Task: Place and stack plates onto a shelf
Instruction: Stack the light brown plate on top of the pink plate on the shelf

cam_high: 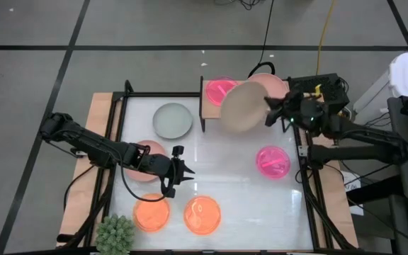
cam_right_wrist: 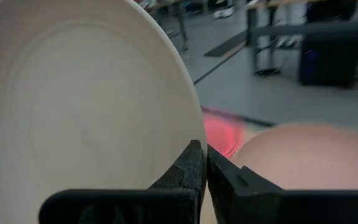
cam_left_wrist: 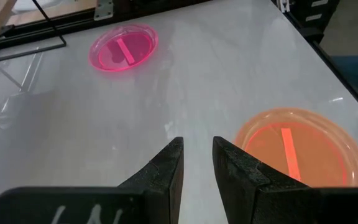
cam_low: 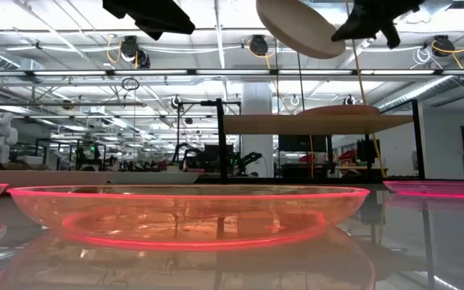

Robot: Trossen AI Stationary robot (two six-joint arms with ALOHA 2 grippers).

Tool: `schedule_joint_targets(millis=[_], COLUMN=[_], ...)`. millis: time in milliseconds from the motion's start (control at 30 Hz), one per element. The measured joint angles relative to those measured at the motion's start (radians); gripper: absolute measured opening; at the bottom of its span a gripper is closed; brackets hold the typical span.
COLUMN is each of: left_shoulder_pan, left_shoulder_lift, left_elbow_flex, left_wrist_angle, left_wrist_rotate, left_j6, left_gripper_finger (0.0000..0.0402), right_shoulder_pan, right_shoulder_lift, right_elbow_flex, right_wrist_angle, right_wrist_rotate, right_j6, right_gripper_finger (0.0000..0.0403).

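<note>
Carrying the beige plate (cam_high: 243, 106) by its rim, the right hand (cam_high: 269, 112) is clenched on its three-o'clock edge and holds it tilted above the shelf (cam_high: 203, 106), presumably so it clears the magenta plate (cam_high: 219, 88) and dusty-pink plate (cam_high: 269, 83) already there. The left hand (cam_high: 178, 178) hovers well above the tabletop (cam_high: 225, 170) with fingers slightly parted, empty, the orange plates (cam_high: 151, 214) at its six o'clock, likely next.
</note>
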Motion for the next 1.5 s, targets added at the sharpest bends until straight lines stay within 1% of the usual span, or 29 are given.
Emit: schedule_joint_targets(millis=[167, 233, 333, 667, 933, 1233, 1433, 1500], left_shoulder_pan=[0.000, 0.000, 0.000, 0.000, 0.000, 0.000, 0.000, 0.000], left_shoulder_lift=[0.000, 0.000, 0.000, 0.000, 0.000, 0.000, 0.000, 0.000], left_elbow_flex=[0.000, 0.000, 0.000, 0.000, 0.000, 0.000, 0.000, 0.000], left_wrist_angle=[0.000, 0.000, 0.000, 0.003, 0.003, 0.003, 0.014, 0.016], left_wrist_rotate=[0.000, 0.000, 0.000, 0.000, 0.000, 0.000, 0.000, 0.000], left_j6=[0.000, 0.000, 0.000, -0.001, -0.002, -0.008, -0.011, -0.012], left_gripper_finger=[0.0093, 0.0093, 0.0093, 0.0093, 0.0093, 0.0093, 0.0093, 0.0093], right_shoulder_pan=[-0.078, -0.108, -0.152, -0.340, -0.453, -0.547, -0.595, -0.607], right_shoulder_lift=[0.027, 0.034, 0.043, 0.116, 0.191, 0.205, 0.206, 0.211], right_elbow_flex=[0.128, 0.165, 0.205, 0.226, 0.226, 0.226, 0.226, 0.226], right_wrist_angle=[-0.093, -0.117, -0.139, -0.165, -0.207, -0.320, -0.330, -0.337], right_wrist_rotate=[0.095, 0.119, 0.122, 0.143, 0.039, 0.029, -0.090, -0.097], right_j6=[-0.102, -0.129, -0.155, -0.205, -0.212, -0.201, -0.182, -0.181], right_gripper_finger=[0.0000, 0.0000, 0.0000, 0.0000, 0.0000, 0.0000, 0.0000, 0.0000])
